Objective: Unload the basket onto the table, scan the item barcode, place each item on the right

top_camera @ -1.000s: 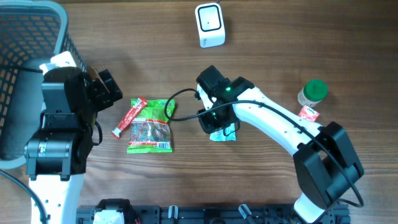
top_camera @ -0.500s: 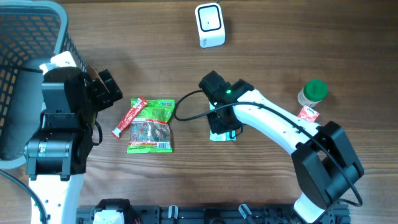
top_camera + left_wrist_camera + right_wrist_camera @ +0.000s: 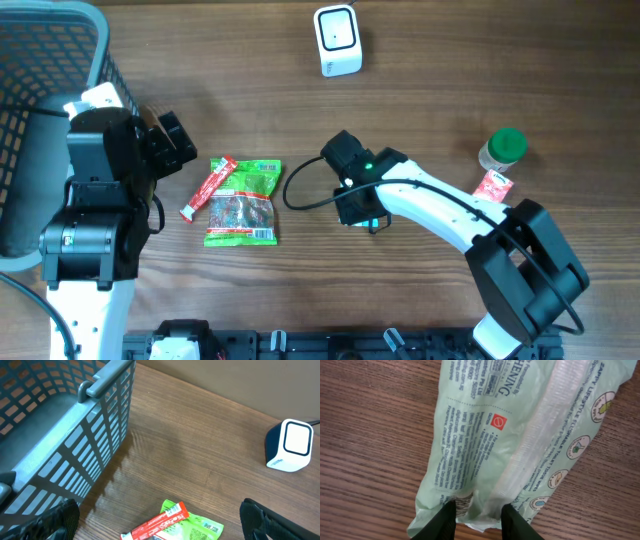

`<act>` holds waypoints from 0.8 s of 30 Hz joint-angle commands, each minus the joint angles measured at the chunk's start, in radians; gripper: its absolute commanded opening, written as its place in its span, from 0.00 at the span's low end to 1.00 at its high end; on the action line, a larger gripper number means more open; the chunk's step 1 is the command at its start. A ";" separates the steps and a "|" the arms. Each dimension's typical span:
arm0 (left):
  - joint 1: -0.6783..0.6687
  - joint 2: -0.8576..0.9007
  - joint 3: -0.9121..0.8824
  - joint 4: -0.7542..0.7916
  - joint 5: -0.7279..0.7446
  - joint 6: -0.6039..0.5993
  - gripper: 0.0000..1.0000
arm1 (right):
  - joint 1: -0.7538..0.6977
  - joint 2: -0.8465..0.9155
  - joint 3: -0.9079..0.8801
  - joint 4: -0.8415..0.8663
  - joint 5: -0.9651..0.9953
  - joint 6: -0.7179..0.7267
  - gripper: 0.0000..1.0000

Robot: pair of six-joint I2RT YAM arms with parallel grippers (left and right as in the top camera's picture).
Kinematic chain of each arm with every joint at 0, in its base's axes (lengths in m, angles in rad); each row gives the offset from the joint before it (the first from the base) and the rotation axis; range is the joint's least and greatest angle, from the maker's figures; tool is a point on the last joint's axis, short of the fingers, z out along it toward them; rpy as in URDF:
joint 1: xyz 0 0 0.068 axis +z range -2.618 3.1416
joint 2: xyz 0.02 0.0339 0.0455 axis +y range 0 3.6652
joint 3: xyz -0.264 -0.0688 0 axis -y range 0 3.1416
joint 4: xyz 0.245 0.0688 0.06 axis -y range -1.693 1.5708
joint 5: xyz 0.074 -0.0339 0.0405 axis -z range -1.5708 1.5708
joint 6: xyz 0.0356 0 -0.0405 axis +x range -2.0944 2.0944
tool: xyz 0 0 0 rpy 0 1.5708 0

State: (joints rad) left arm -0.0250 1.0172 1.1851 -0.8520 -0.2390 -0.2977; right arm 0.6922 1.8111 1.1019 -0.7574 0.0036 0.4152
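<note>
Right gripper (image 3: 479,522) low over the wooden table (image 3: 370,435), fingers part open at the end of a pale green packet (image 3: 520,435), left gripper (image 3: 180,142) spread wide and empty beside the basket (image 3: 40,60)

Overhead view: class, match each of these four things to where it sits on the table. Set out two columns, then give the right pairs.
Things:
1. white scanner
2. grey basket
3. green-lidded jar
4. red stick packet

Places:
a. far left edge
b. right side
c. lying against the green snack bag
d. top edge, near the middle

Pairs: 1-d, 2-a, 3-b, 4-c.
</note>
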 commanded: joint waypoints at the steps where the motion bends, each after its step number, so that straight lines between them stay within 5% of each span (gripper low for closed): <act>1: 0.006 0.000 0.014 0.003 -0.009 0.005 1.00 | 0.003 0.031 -0.063 0.016 0.027 0.008 0.29; 5: 0.006 0.000 0.014 0.003 -0.009 0.005 1.00 | 0.003 0.031 -0.068 0.020 0.026 0.011 0.27; 13: 0.006 0.000 0.014 0.003 -0.009 0.005 1.00 | 0.003 0.031 -0.068 0.022 0.026 0.011 0.88; 24: 0.006 0.000 0.014 0.003 -0.009 0.005 1.00 | 0.002 -0.023 0.022 -0.031 0.019 -0.054 0.91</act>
State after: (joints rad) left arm -0.0250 1.0172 1.1851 -0.8520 -0.2390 -0.2977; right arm 0.6960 1.8156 1.0550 -0.7628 0.0235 0.4149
